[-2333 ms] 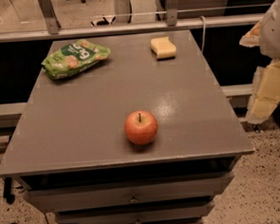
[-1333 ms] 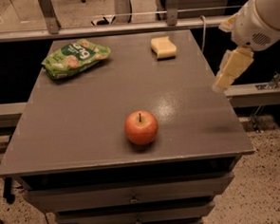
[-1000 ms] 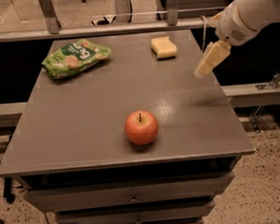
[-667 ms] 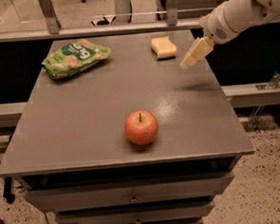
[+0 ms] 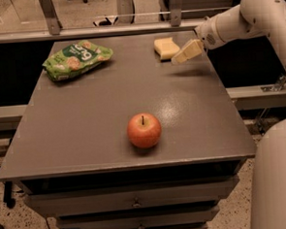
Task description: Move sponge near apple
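The pale yellow sponge (image 5: 165, 47) lies flat near the far right corner of the grey table (image 5: 85, 120). The red-orange apple (image 5: 144, 130) stands near the table's front edge, a little right of centre, far from the sponge. My gripper (image 5: 184, 53) reaches in from the right on the white arm (image 5: 243, 14). It hovers just right of the sponge and slightly above the table, its pale yellow fingers pointing down-left at the sponge's right edge. It holds nothing.
A green snack bag (image 5: 76, 58) lies at the table's far left. A metal rail (image 5: 128, 29) runs behind the table. Drawers (image 5: 134, 202) sit below the front edge. Part of my white body (image 5: 278, 176) fills the lower right corner.
The arm has swung in from the right side of the table toward the far edge. The gripper has gone from beside the table to right next to the sponge. Sponge and apple have not moved.
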`<state>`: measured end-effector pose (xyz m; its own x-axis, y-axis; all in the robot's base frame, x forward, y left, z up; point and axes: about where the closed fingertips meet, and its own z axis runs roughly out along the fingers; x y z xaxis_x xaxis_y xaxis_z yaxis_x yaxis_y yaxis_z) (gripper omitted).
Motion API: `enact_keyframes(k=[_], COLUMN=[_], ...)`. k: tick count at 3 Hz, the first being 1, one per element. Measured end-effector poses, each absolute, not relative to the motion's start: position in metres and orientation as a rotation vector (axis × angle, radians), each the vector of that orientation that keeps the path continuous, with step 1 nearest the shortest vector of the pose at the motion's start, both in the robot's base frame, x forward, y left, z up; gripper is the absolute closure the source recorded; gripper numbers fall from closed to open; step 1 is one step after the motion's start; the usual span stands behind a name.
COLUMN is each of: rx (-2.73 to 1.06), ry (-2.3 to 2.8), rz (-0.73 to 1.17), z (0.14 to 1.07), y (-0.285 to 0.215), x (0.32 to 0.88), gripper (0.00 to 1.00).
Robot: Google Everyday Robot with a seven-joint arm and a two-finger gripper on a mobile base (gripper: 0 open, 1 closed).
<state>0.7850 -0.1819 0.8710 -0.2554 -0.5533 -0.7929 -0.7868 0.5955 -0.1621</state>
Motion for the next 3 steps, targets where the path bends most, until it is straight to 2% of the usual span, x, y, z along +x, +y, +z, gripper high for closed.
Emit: enact_keyframes(k=[1,2,3], rx=[-1.012,-0.997,-1.028], ry=[1.925,1.915,1.913], rz=[0.409,0.459,0.488], z=[0.862,0.86,0.857], y=[-0.168,-0.155,-0.144], x=[0.81,0.818,0.81], gripper=[0.0,0.16,0.39])
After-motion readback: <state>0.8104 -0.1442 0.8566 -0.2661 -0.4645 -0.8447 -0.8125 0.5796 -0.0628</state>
